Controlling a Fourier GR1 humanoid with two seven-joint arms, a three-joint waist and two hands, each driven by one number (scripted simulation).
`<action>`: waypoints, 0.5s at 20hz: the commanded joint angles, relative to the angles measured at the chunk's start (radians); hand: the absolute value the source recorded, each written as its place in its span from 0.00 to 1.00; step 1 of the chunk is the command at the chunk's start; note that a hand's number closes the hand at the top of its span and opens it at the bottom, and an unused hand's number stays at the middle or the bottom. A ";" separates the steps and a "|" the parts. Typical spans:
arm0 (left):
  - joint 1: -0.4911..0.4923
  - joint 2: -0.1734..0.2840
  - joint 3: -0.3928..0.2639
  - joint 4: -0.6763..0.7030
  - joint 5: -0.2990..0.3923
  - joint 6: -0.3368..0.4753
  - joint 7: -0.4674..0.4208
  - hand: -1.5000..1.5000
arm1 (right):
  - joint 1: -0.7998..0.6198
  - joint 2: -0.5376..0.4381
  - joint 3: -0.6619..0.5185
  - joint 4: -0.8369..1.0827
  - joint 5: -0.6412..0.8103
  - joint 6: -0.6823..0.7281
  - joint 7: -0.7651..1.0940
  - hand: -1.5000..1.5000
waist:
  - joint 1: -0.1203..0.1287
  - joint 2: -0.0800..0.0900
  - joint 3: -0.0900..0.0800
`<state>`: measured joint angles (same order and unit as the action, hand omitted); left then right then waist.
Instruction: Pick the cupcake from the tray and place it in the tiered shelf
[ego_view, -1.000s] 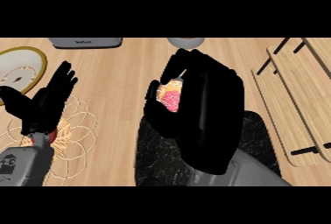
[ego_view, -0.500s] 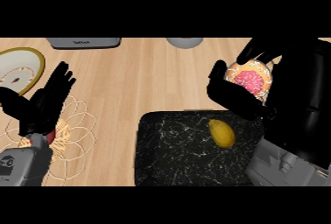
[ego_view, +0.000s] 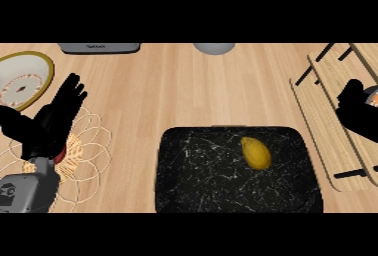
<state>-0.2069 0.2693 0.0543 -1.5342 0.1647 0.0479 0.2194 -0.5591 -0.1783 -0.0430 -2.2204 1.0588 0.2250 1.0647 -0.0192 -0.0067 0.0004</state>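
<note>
Light wooden counter top (ego_view: 184, 90) with lengthwise grain fills the head view; nothing of the room beyond it shows.

Counts: one black marble-patterned square tray (ego_view: 214, 180) at lower centre, with one yellow oval fruit-like item (ego_view: 255, 152) lying on its right half. One pale wooden tiered shelf with black metal posts (ego_view: 325, 130) along the right edge. One white round plate with a gold rim (ego_view: 26, 80) at upper left. One thin wire-pattern trivet or mat (ego_view: 88, 150) at left, under the left arm, with a small red-orange thing on it partly hidden by the hand. One grey flat appliance (ego_view: 100, 47) cut off at the top edge, one grey rounded object (ego_view: 214, 48) also cut off at the top.

Two hands. Black left hand (ego_view: 52, 120) at the left side, fingers straight and up, open, resting, holding nothing. Black right hand (ego_view: 358, 112) at the right edge over the shelf, fingers curled round the cupcake (ego_view: 372, 100).

Cupcake: only a small sliver shows at the right edge, pale orange; the rest is hidden by the hand or cut off. It is off the tray, in the right hand above the shelf boards; cannot tell whether it touches the shelf.
</note>
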 joint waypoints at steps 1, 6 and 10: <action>0.010 0.000 -0.004 -0.055 -0.004 0.008 0.045 0.50 | 0.087 -0.040 -0.142 -0.073 -0.092 0.081 0.031 1.00 | 0.010 0.003 0.000; -0.032 -0.022 -0.010 0.019 -0.031 0.005 0.007 0.50 | 0.199 -0.081 -0.316 -0.090 -0.235 0.073 -0.087 1.00 | 0.008 0.005 0.000; -0.025 0.002 0.042 0.081 -0.001 -0.061 -0.049 0.50 | 0.269 -0.089 -0.353 -0.159 -0.302 0.124 -0.102 1.00 | 0.011 0.005 0.000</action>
<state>-0.2220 0.2645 0.0746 -1.5077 0.1564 0.0251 0.2044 -0.3523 -0.2561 -0.3358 -2.3044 0.8534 0.2910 0.9460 -0.0099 -0.0023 0.0005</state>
